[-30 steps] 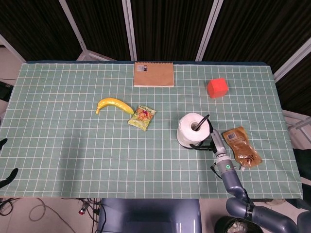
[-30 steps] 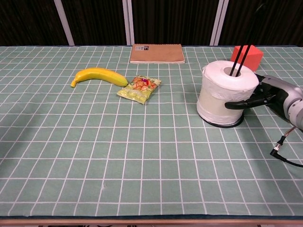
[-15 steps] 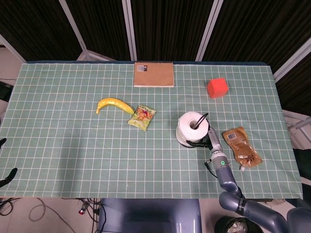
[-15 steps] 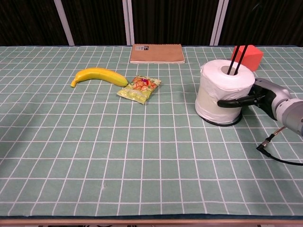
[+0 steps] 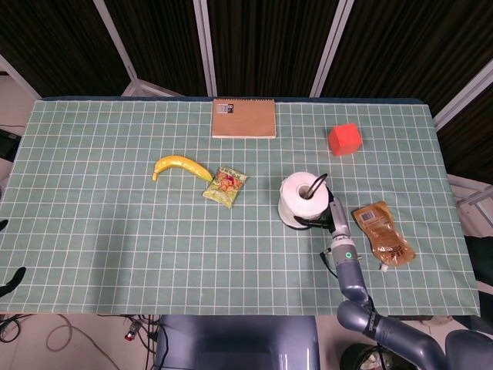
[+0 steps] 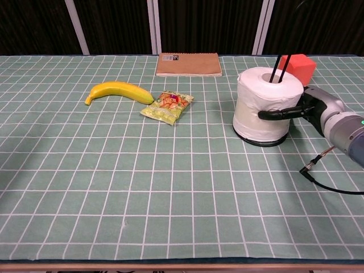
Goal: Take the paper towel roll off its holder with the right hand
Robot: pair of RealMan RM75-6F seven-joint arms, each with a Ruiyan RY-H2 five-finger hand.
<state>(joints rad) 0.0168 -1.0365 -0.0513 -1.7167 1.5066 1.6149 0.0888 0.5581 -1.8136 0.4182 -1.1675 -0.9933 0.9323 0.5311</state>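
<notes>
The white paper towel roll [image 5: 300, 196] [image 6: 264, 108] stands upright on its holder, whose black rods [image 6: 282, 68] stick up out of the core and whose dark base [image 6: 261, 142] shows under the roll. My right hand [image 5: 327, 220] [image 6: 310, 108] grips the roll from its right side, with one dark finger [image 6: 278, 114] laid across the roll's front. Of my left hand [image 5: 9, 281], only dark fingertips show at the left edge of the head view, apart and holding nothing.
A brown pouch [image 5: 383, 231] lies just right of my right hand. A red cube [image 5: 343, 139] [image 6: 298, 67] sits behind the roll. A notebook [image 5: 244, 118], a banana [image 5: 181, 165] and a snack packet [image 5: 225, 186] lie to the left. A black cable [image 6: 324, 182] trails from the wrist.
My right hand has closed in on the roll and moved it, holder and all, a little to the left and farther back on the table.
</notes>
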